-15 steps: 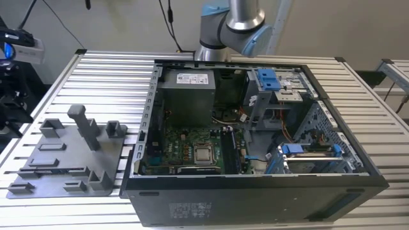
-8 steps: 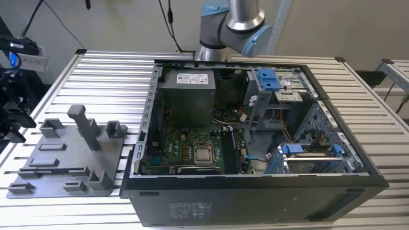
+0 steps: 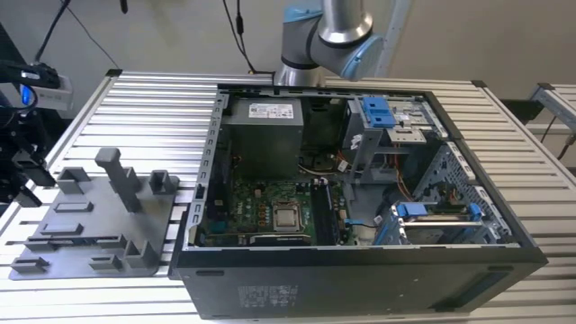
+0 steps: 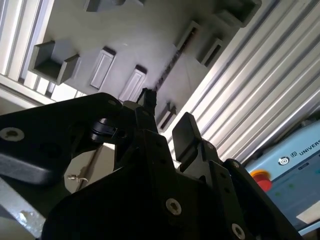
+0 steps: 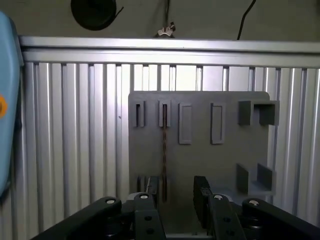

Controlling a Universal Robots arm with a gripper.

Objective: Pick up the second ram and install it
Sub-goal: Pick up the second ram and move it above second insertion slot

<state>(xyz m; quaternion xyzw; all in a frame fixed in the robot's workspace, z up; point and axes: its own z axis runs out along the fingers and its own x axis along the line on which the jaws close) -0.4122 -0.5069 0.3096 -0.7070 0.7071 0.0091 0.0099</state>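
Note:
The second ram (image 5: 164,150) stands on its edge in a slot of the grey fixture plate (image 5: 210,160), a thin dark strip running across the plate. My gripper (image 5: 176,192) is open at the plate's near edge. Its two black fingers are spread and nothing is between them. The ram lies ahead of the gap, closer to one finger, and nothing touches it. In the second wrist view my gripper (image 4: 167,117) hangs over the plate (image 4: 140,35), with the ram (image 4: 172,60) beyond the fingertips. In the exterior view the ram (image 3: 81,238) sits low on the plate (image 3: 90,216), and my black gripper (image 3: 27,179) is at the exterior view's left edge.
An open computer case (image 3: 504,223) lies on the slatted aluminium table (image 3: 153,108), to the exterior view's right of the plate. Inside it are the green motherboard (image 3: 261,209) and a grey power supply (image 3: 263,135). A tall grey post (image 3: 121,179) rises from the plate. A blue pendant (image 4: 295,165) lies nearby.

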